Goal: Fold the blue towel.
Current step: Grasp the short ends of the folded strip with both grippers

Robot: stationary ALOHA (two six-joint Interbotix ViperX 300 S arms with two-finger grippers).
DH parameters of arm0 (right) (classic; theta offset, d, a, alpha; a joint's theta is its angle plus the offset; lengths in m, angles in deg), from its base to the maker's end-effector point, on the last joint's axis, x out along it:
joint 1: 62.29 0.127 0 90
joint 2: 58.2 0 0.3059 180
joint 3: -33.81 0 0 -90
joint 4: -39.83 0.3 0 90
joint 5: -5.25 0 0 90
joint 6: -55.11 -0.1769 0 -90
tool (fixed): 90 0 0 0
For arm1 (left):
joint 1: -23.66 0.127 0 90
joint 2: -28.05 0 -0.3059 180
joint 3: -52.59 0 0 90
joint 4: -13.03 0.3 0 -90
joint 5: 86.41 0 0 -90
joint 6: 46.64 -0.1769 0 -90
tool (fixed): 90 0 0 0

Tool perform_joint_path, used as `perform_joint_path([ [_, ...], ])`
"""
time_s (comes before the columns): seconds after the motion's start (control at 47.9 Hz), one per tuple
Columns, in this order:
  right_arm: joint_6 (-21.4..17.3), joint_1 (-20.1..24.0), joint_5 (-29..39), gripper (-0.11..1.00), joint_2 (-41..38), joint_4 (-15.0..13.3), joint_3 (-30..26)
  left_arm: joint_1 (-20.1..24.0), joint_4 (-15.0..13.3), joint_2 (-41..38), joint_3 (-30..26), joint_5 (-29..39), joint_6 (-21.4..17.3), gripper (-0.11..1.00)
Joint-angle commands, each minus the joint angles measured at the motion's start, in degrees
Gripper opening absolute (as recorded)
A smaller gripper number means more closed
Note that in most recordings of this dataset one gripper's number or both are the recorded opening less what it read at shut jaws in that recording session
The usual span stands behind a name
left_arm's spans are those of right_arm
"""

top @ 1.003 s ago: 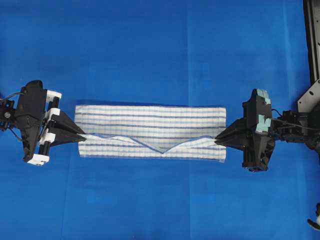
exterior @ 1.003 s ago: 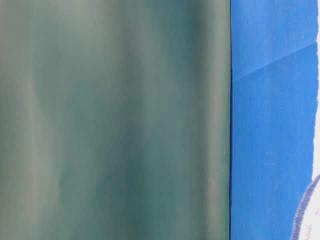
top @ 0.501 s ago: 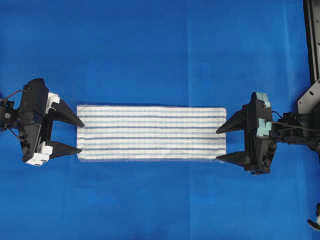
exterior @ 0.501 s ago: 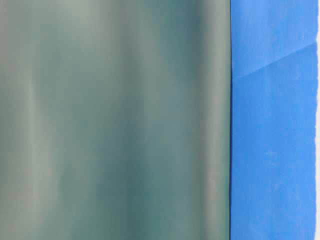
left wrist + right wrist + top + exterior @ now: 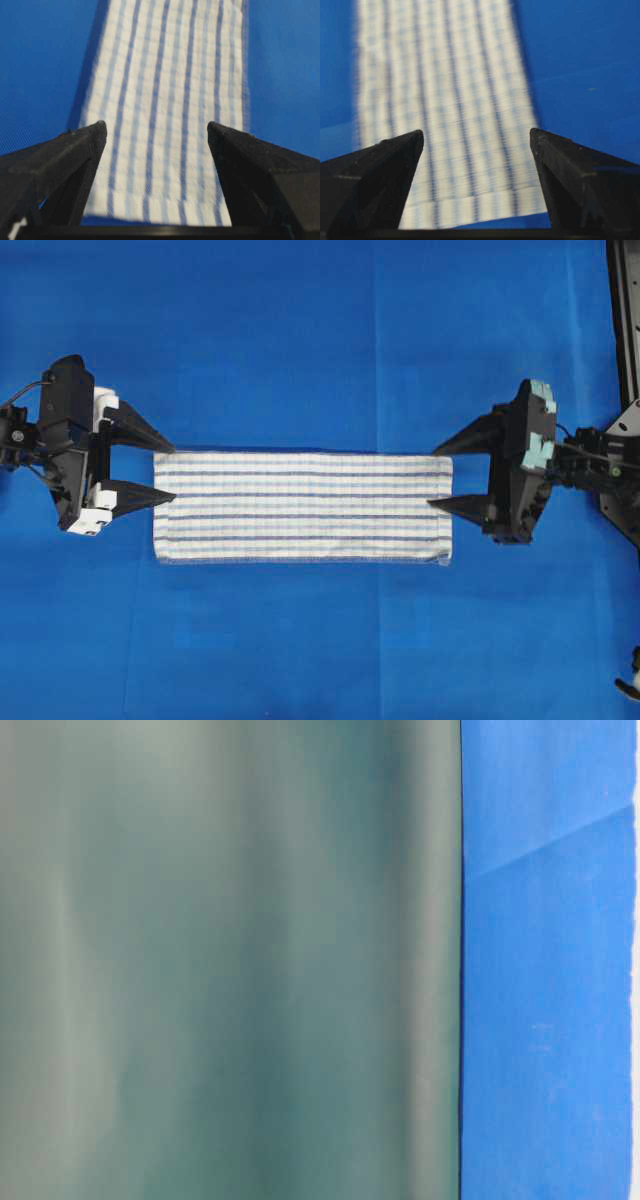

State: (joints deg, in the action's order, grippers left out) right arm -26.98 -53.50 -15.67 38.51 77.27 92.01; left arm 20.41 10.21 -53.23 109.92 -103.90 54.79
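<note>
The white woven blue towel [image 5: 302, 506] with thin blue stripes lies flat in a long folded strip, the left gripper [image 5: 158, 474] and right gripper [image 5: 447, 475] spread empty at its ends, so the next fold likely calls for regrasping an end.

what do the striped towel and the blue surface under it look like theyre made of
The blue towel: woven cotton-like cloth, matte; the left wrist view shows a ribbed weave and a stitched hem. The blue surface: probably thin matte fabric or paper sheeting, since faint fold creases cross it; which one is unclear.
</note>
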Motion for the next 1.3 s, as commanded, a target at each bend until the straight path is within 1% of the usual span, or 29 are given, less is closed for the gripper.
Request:
perform_joint_path([
  [0.0, 1.0, -1.0, -0.4, 0.89, 0.7, -0.1, -0.8, 0.7, 0.2, 0.6, -1.6, 0.1, -2.1, 0.76],
  [0.042, 1.1, -1.3, -0.4, 0.89, 0.7, 0.0, -0.8, 1.1, 0.2, 0.6, -1.8, 0.5, -3.2, 0.76],
  [0.125, 1.1, -1.8, -0.4, 0.89, 0.7, 0.0, -0.8, 1.8, 0.2, 0.5, -1.8, 1.2, -3.9, 0.76],
  [0.376, 1.2, -4.1, -0.7, 0.89, -1.4, 0.0, -1.1, 4.4, 0.2, -1.3, -2.3, 1.9, -4.3, 0.76],
  [0.564, 1.2, -6.2, -1.8, 0.88, -7.1, 0.4, -1.3, 6.3, 0.2, -6.6, -2.4, 1.8, -4.3, 0.75],
  [0.69, 1.1, -6.2, -3.1, 0.88, -10.6, 0.4, -2.1, 6.9, 0.1, -11.0, -2.6, 1.1, -4.2, 0.73],
  [0.836, 1.0, -6.1, -2.9, 0.88, -14.3, 0.4, -3.4, 6.9, 0.1, -14.2, -3.1, 0.4, -4.1, 0.73],
  [0.94, 1.0, -5.7, -2.9, 0.85, -16.1, 0.4, -3.9, 6.9, -0.2, -16.0, -3.1, 0.4, -3.8, 0.71],
  [1.024, 1.0, -5.3, -2.9, 0.77, -16.3, 0.4, -4.0, 6.9, -0.3, -16.7, -3.1, 0.4, -3.5, 0.65],
  [1.066, 1.0, -5.0, -2.9, 0.69, -16.4, 0.4, -4.0, 6.9, -0.3, -16.9, -3.0, 0.7, -3.5, 0.58],
  [1.128, 1.0, -4.7, -2.8, 0.56, -16.4, 0.3, -3.9, 6.9, -0.3, -16.9, -2.9, 0.8, -3.5, 0.44],
  [1.17, 1.0, -4.6, -2.8, 0.44, -16.3, 0.3, -3.9, 6.9, -0.3, -16.8, -2.9, 1.0, -3.5, 0.35],
  [1.233, 1.1, -4.3, -2.6, 0.28, -16.3, 0.3, -3.9, 6.9, -0.3, -16.8, -2.9, 1.1, -3.5, 0.17],
  [1.275, 1.1, -4.0, -2.3, 0.18, -16.3, 0.3, -3.9, 6.9, -0.3, -16.9, -2.9, 1.5, -3.5, 0.08],
])
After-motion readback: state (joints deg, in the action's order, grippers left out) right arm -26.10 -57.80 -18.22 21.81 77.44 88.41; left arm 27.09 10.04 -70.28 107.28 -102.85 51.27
